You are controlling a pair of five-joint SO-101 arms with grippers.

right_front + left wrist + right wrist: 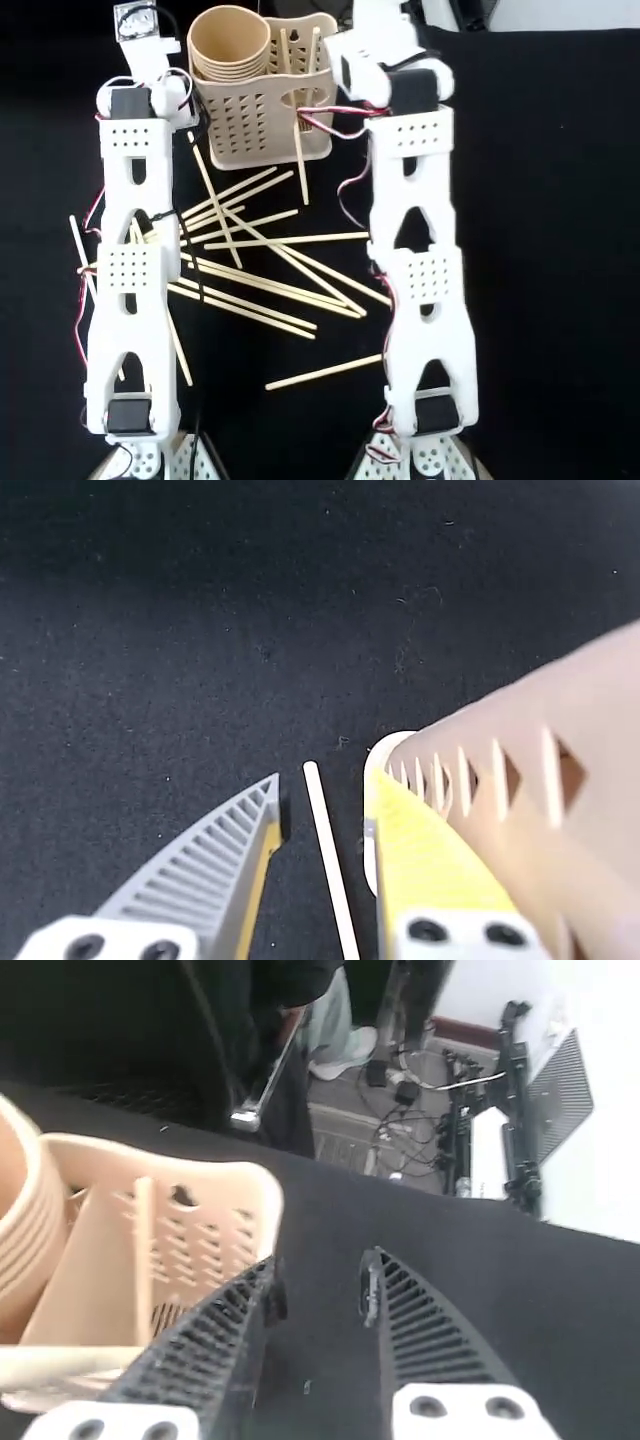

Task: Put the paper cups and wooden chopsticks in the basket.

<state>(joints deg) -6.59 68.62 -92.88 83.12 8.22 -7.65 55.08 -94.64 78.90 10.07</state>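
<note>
Black table [540, 200]: left tool [328, 770], right tool [320, 1265] spread, flanking basket [250, 130].

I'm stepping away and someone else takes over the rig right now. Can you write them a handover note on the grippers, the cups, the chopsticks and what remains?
Left gripper: open, down by the table beside the basket, with one chopstick lying between its fingers, not gripped.
Right gripper: open and empty, at the basket's other side.
Done: paper cups are stacked in the basket, and a few upright chopsticks stand in it.
Left: many loose chopsticks lie on the table between the arms.
</note>
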